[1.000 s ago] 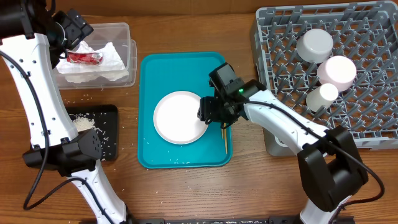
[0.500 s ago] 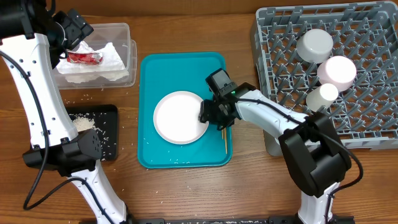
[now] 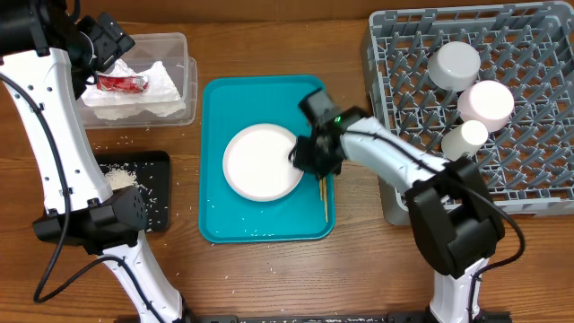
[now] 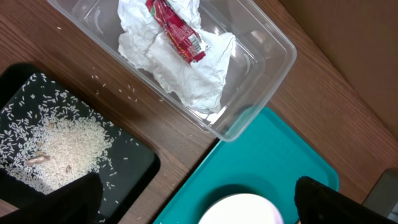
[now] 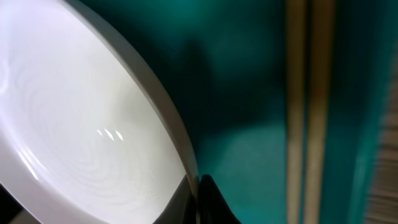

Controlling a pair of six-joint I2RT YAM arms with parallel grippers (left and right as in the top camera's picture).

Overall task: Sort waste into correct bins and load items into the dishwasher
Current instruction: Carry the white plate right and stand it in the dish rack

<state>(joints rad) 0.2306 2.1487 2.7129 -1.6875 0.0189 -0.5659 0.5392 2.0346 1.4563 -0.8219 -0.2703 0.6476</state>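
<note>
The plate [image 3: 260, 164] lay mid-tray on the teal tray [image 3: 215, 108]. Within the last second the right gripper [image 3: 309, 157] had closed on its rim at 3 o'clock. The jaws, half spread a second earlier, now pinched that edge, and the wrist view showed the rim running into the fingertips [image 5: 208, 202]. The plate seemed to have shifted slightly toward 1 o'clock. The chopsticks [image 3: 323, 193] lay just beside it at 4 o'clock, untouched.

The grip looked made, so the plate was probably ready to be lifted to the rack [image 3: 404, 72] at 2 o'clock. An edge hold that thin could slip.

At 10 o'clock the left gripper [image 3: 106, 40] hung over the tub [image 3: 184, 54], jaws spread and empty. The tub held the napkin [image 3: 152, 94] and wrapper [image 3: 121, 83].
</note>
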